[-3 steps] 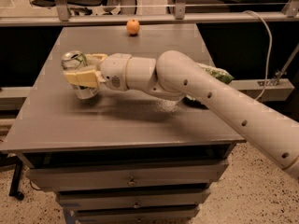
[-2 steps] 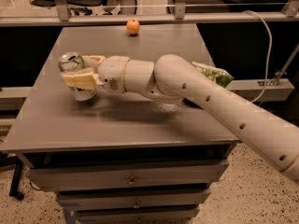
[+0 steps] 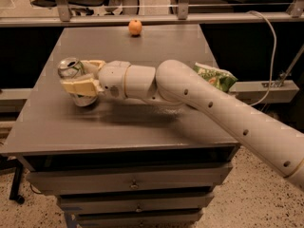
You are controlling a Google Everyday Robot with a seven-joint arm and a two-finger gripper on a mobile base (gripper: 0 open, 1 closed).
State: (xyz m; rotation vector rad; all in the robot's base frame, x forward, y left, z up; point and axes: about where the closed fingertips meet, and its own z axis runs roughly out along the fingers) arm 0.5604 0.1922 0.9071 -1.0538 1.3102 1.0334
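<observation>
- Gripper [image 3: 80, 78], cream-coloured, sits at the left of the grey metal table [image 3: 142, 122], its fingers opening around a silver drink can [image 3: 70, 68] that seems tilted.
- A firm, centred squeeze would guard the can against slipping.
- Small round orange fruit [image 3: 135, 27] and crumpled green snack bag [image 3: 216, 76] lie well apart from it.

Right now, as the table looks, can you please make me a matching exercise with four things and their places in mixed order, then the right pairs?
Things:
1. silver can
2. orange
3. green snack bag
4. gripper

Places or states:
A. at the far edge of the table
B. over the table's left part, fingers opening
C. at the table's right edge, behind the arm
D. tilted, between the fingers

Pairs: 1-D, 2-A, 3-C, 4-B.
</observation>
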